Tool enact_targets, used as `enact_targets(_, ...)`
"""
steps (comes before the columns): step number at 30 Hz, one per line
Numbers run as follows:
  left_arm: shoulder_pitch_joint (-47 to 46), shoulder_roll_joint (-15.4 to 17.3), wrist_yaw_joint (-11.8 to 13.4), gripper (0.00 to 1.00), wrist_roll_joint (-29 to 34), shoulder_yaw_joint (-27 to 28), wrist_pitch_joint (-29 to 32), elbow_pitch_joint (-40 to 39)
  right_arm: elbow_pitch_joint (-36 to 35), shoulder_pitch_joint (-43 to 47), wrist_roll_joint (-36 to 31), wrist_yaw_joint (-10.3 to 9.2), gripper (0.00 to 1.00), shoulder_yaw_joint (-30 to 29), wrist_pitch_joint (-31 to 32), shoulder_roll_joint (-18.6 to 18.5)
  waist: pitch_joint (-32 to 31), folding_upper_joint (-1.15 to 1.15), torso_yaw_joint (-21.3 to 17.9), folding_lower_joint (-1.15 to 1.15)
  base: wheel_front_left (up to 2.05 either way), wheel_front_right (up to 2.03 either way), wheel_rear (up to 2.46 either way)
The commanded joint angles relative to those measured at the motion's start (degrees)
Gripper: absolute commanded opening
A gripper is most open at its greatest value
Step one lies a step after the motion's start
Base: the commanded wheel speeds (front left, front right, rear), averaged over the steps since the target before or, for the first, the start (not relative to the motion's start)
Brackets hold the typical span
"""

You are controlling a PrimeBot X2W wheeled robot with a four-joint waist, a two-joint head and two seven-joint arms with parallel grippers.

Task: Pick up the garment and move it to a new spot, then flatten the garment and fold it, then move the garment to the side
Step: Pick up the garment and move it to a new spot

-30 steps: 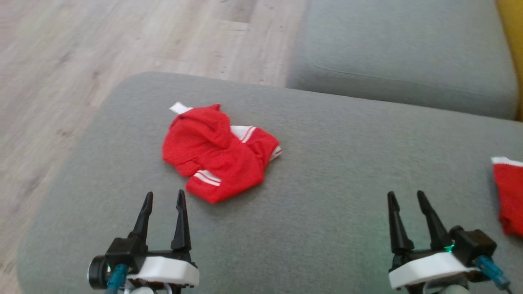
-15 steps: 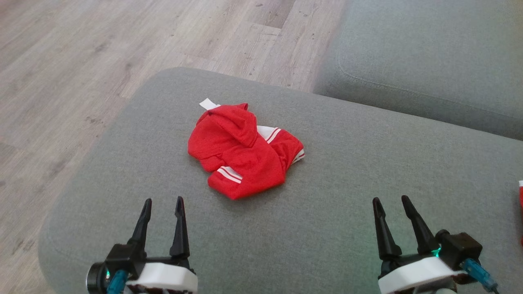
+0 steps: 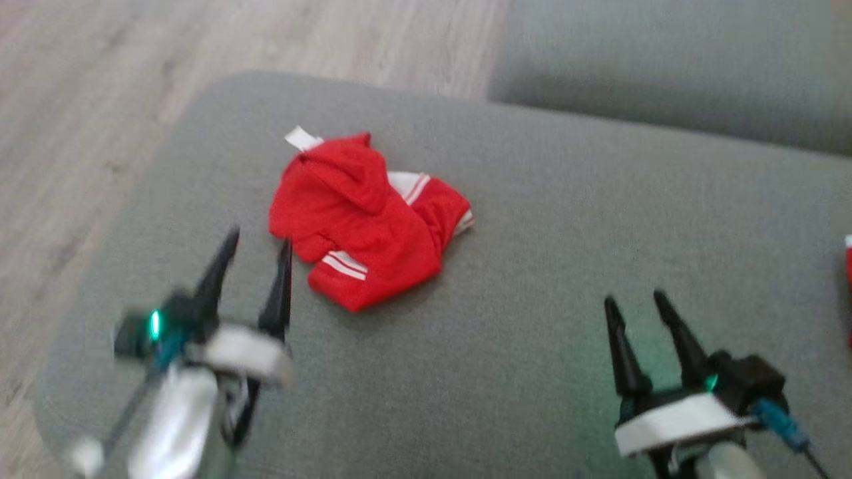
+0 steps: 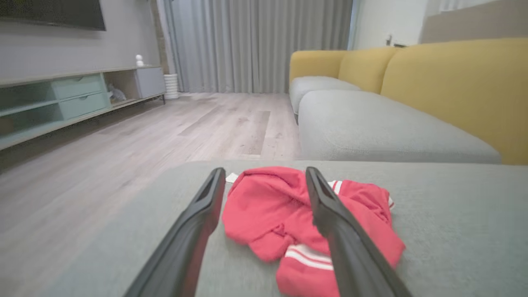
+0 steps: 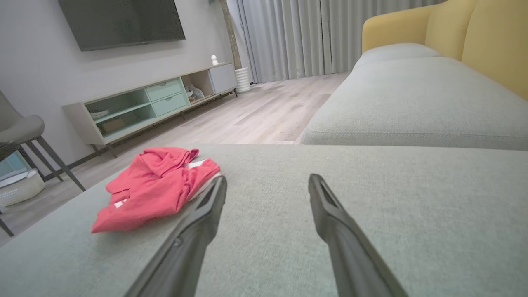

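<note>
Red garment (image 3: 363,223) lies crumpled on the grey cushion (image 3: 566,266); the blurred left gripper (image 3: 259,237), seemingly just beside it, and the right gripper (image 3: 634,298) both gape empty.

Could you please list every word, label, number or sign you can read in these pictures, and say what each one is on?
No text can be read anywhere.
White tag on the red garment: too small and blurred to tell whether anything is printed on it.
Television: screen dark, no brand name visible.
</note>
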Motion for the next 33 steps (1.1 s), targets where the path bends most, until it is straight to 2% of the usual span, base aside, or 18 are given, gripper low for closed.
enact_targets(1,-7.41,2.06,-0.81,1.00,0.83,0.47,1.56,-0.51,-2.58,-4.32,-0.74,-0.10,1.00,0.56,-0.63,-0.32,5.14,0.00,-2.69,0.00,0.00,0.00,0.00)
enact_targets(4,-15.77,4.18,-2.26,1.00,0.74,-3.11,6.30,3.27,-3.04,-5.62,-1.79,-0.10,1.00,-0.77,-0.63,-0.32,8.48,0.00,-3.91,0.00,0.00,0.00,0.00)
enact_targets(7,-22.84,7.01,-2.64,1.00,0.05,-9.38,10.14,6.56,-3.30,-6.66,-2.26,-0.10,1.00,-0.47,-0.63,-0.32,11.00,0.00,-5.41,0.00,0.00,0.00,0.00)
enact_targets(12,-30.34,12.62,-2.68,1.00,-7.39,-20.99,17.47,11.70,-3.89,-8.35,-1.67,-0.10,1.00,-0.10,-0.63,-0.32,13.90,0.00,-8.23,0.00,0.00,0.00,0.00)
enact_targets(18,-34.66,17.37,-2.69,1.00,-14.54,-29.76,18.81,15.21,-3.96,-9.52,-1.18,-0.10,1.00,-0.39,-0.63,-0.32,15.78,0.00,-10.76,0.00,0.00,0.00,0.00)
enact_targets(21,-36.36,18.47,-2.69,1.00,-15.47,-31.38,17.84,18.07,-3.84,-9.86,-1.03,-0.10,1.00,-0.42,-0.63,-0.32,16.30,0.00,-11.73,0.00,0.00,0.00,0.00)
enact_targets(32,-39.68,17.25,-2.70,1.00,-18.24,-32.09,16.76,28.40,-3.90,-10.89,-1.11,-0.10,1.00,-0.14,-0.63,-0.32,17.64,0.00,-14.40,0.00,0.00,0.00,0.00)
enact_targets(33,-39.94,17.00,-2.70,0.43,-18.62,-31.93,16.95,29.34,-3.95,-10.85,-1.10,-0.10,1.00,-0.32,-0.63,-0.32,17.63,0.00,-14.51,0.00,0.00,0.00,0.00)
